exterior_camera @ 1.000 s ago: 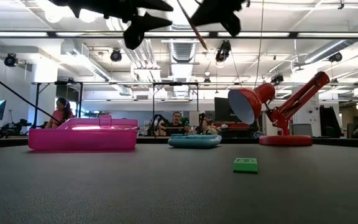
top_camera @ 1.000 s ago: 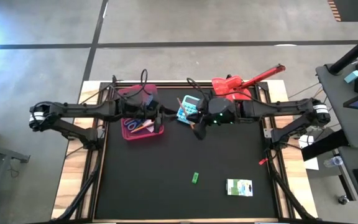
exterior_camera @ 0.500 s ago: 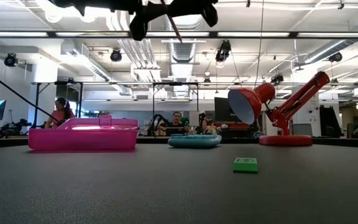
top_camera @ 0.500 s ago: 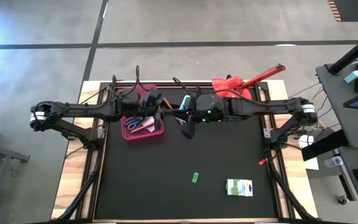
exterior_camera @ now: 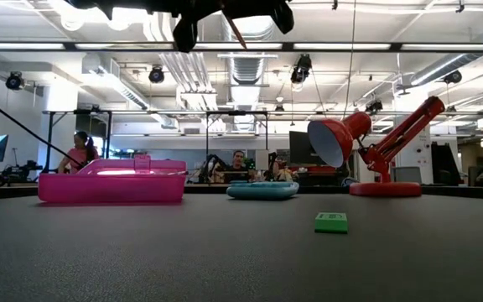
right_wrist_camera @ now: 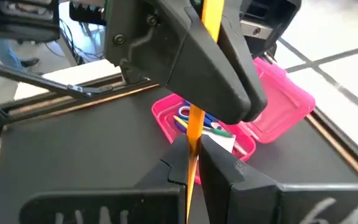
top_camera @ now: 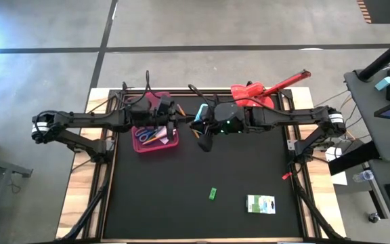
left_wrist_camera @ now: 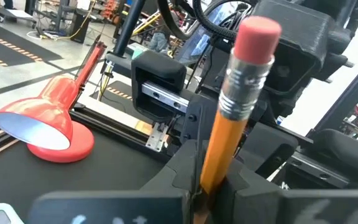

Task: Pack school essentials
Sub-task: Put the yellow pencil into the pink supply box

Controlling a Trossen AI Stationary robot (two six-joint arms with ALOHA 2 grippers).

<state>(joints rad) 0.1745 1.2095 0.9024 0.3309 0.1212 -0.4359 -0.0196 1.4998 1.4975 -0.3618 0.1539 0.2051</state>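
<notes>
Both sets of jaws are clamped on the orange pencil (left_wrist_camera: 229,118), left gripper (top_camera: 175,114) facing right gripper (top_camera: 196,125). The pink box (top_camera: 156,135) sits below the left jaws on the counter (top_camera: 181,190).

Overall light: bright, even, indoor
Source: long ceiling strip lights (exterior_camera: 367,46) in the room behind the table, seen in the low view
Glare: pale bluish wash on the floor (top_camera: 5,24) at the far left of the high view
Table (top_camera: 181,203): matte black, no hard shadows
Low view: arms at the top are dark silhouettes against the lights; near table surface soft
Wrist views: orange pencil (left_wrist_camera: 229,124) close and slightly blurred; background soft
</notes>
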